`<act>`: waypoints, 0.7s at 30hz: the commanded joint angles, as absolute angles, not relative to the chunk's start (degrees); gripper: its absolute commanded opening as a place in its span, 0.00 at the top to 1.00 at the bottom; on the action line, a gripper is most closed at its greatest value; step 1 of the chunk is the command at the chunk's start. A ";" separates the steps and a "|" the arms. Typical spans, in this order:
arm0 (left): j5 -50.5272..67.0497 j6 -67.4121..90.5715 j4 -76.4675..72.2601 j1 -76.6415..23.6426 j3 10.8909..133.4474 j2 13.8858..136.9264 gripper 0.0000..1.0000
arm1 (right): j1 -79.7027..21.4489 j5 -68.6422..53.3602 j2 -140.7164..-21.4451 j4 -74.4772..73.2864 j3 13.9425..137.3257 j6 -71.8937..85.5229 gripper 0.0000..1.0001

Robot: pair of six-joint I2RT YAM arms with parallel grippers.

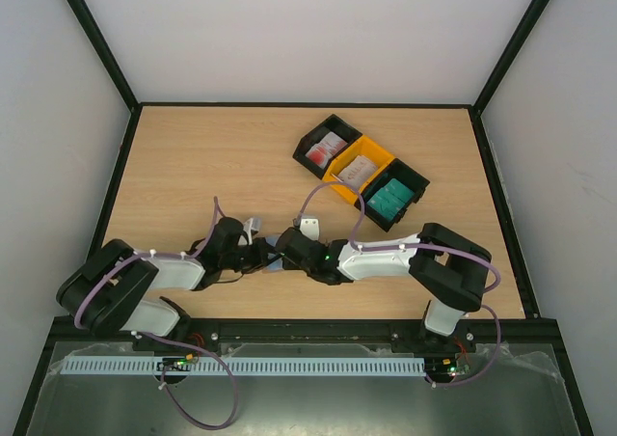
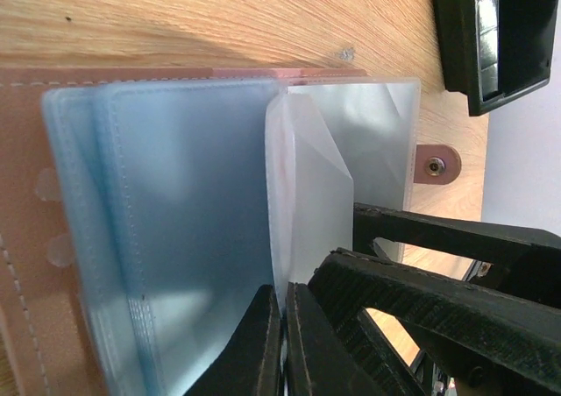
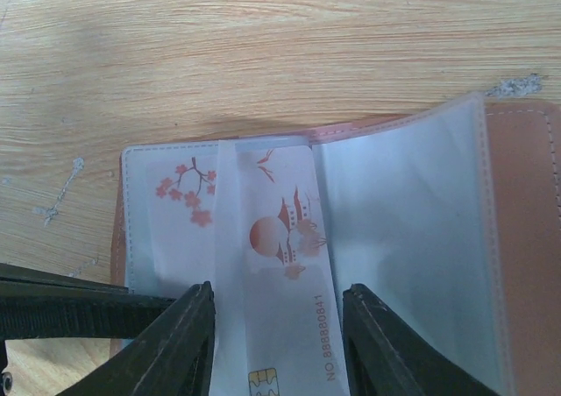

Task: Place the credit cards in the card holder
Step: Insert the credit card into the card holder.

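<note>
Near the bench's [image 1: 193, 166] near edge, the left gripper [image 2: 282, 343] is clamped on the card holder [image 2: 26, 265]. The right gripper [image 3: 279, 295] is apart, astride the credit card [image 3: 280, 247], which points lengthwise away into the holder.

Light wood-grain table [image 1: 212, 156] with a dark border. On its right rear part three open trays stand in a touching diagonal row: a black tray [image 1: 313, 135], a yellow tray [image 1: 339, 189] and a second black tray [image 1: 415, 173]. The card holder [image 3: 526, 238] lies opened on the wood near the front edge, its brown outer face down
</note>
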State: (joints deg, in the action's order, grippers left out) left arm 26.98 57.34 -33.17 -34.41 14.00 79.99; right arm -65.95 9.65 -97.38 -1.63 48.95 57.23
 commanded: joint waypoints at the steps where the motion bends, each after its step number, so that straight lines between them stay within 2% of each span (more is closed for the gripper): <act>1: 26.04 56.06 -30.32 -34.18 15.07 78.68 0.98 | -65.29 9.61 -98.14 -1.75 49.19 56.87 0.60; 12: 26.06 55.85 -20.75 -34.12 18.41 75.54 0.97 | -63.00 1.15 -98.90 5.23 46.39 57.16 0.60; 13: 26.55 55.63 -20.33 -34.15 18.79 75.59 0.93 | -62.75 0.54 -98.76 5.80 45.94 57.40 0.59; 17: 28.74 55.16 -21.28 -34.14 19.55 75.93 0.67 | -61.79 -1.29 -97.41 8.68 43.23 58.59 0.59; 21: 30.97 55.03 -24.18 -34.27 19.60 76.09 0.57 | -60.48 -3.07 -94.60 14.64 39.09 60.17 0.57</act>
